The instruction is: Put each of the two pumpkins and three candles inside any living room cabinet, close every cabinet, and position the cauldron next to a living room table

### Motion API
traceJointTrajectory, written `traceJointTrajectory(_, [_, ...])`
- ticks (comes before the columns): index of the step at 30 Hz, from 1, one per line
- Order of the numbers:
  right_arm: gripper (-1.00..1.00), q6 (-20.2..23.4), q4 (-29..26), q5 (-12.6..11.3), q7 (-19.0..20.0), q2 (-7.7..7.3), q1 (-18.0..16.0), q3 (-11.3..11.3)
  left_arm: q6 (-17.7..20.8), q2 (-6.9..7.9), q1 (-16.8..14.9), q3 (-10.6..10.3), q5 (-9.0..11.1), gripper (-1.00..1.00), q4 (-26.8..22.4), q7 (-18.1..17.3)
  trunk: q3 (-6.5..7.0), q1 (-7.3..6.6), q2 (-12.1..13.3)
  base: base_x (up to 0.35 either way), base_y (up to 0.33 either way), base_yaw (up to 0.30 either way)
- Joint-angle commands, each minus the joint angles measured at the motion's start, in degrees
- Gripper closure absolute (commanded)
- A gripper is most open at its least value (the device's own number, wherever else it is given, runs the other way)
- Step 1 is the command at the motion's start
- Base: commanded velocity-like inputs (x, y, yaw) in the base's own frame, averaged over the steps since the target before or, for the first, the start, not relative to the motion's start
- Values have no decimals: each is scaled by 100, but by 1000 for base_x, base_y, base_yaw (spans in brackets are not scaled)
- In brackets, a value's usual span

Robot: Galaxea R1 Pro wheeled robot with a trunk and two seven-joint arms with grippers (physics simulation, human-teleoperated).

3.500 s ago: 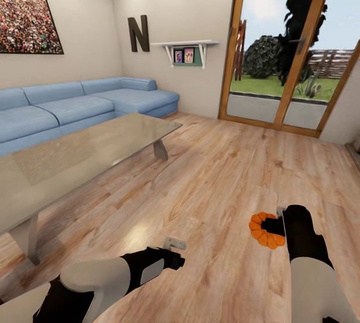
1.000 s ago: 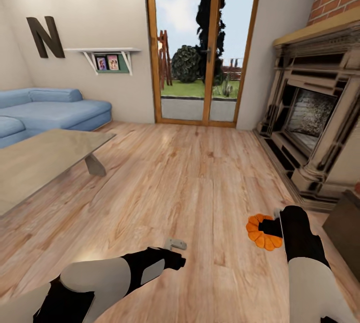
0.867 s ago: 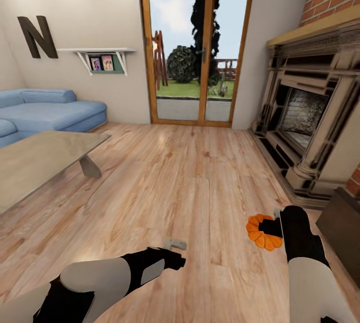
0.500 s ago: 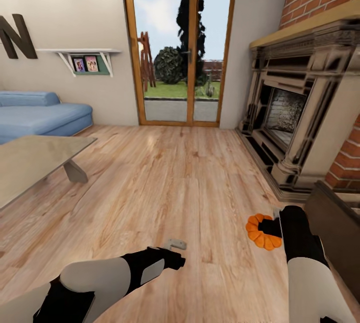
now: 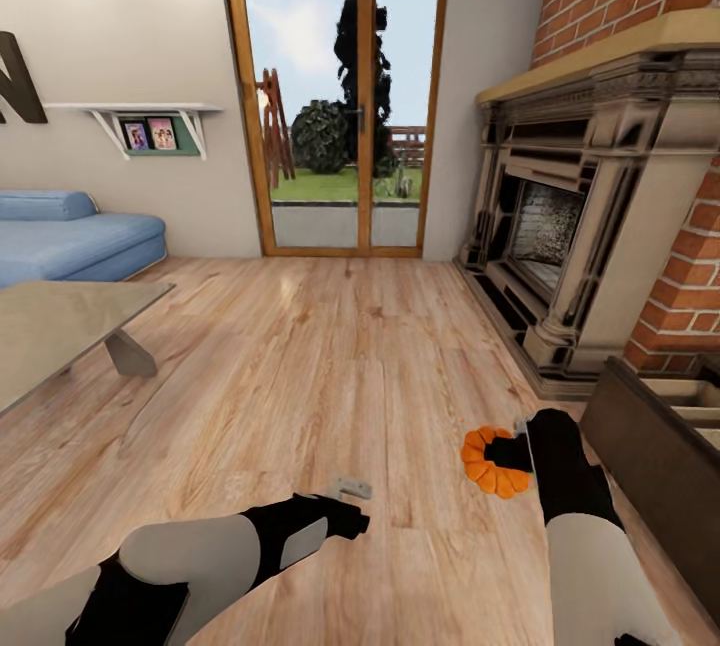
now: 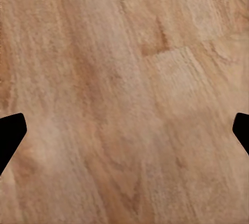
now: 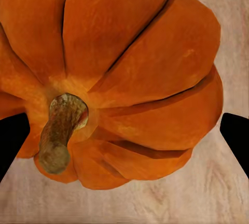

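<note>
A pumpkin is pinched in the right gripper, carried low at five o'clock of the head view, above the floor. It is judged rigid, light and smooth-ribbed, best clamped across its flanks. The left gripper is held spread, empty.

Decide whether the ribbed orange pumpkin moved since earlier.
Yes: the ribbed orange pumpkin, in the right hand, swung toward the dark brown cabinet by the fireplace.

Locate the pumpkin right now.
In the head view the pumpkin sits in the right gripper, low right above the floor, near the cabinet.
</note>
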Motion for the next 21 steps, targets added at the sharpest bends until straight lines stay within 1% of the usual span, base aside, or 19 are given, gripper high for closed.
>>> traceJointTrajectory(1, [100, 42, -76, 338, 45, 162, -7, 327, 8, 5, -7, -13, 23, -100, -14, 37, -6, -1, -3, 0, 0, -7])
traceJointTrajectory(2, [100, 84, -227, 519, 45, 366, -7, 713, 8, 8, -7, -7, 23, -100, -12, 49, -6, -1, -3, 0, 0, -4])
traceJointTrajectory(3, [100, 91, -426, 740, 46, 518, -8, 1020, 9, 15, -8, 2, 26, -100, -5, 85, -6, -1, -3, 0, 0, -3])
traceJointTrajectory(4, [100, 91, -533, 852, 47, 518, -8, 1125, 9, 18, -8, 5, 27, -100, 2, 113, -6, -1, -3, 0, 0, -2])
traceJointTrajectory(5, [100, 91, -746, 1052, 50, 518, -11, 1272, 9, 21, -8, 9, 31, -100, 12, 183, -6, -1, -3, 0, 0, -1])
traceJointTrajectory(6, [100, 91, -947, 1200, 53, 518, -13, 1369, 9, 23, -8, 12, 34, -100, 19, 258, -6, -1, -3, 0, 0, 0])
traceJointTrajectory(9, [100, 91, -1268, 1379, 64, 518, -21, 1498, 9, 26, -6, 12, 39, -100, 27, 405, -6, -1, -3, 0, 0, 0])
traceJointTrajectory(11, [100, 91, -1373, 1431, 73, 518, -24, 1531, 9, 27, -5, 10, 40, -100, 29, 458, -6, -1, -3, 0, 0, 0])
traceJointTrajectory(16, [100, 91, -1368, 1482, 92, 518, -18, 1562, 9, 32, -7, 8, 41, -100, 30, 491, -6, -1, -3, 0, 0, 0])
traceJointTrajectory(21, [100, 91, -1260, 1483, 101, 518, -10, 1547, 9, 50, -8, 8, 41, -100, 32, 494, -6, -1, -3, 0, 0, 0])
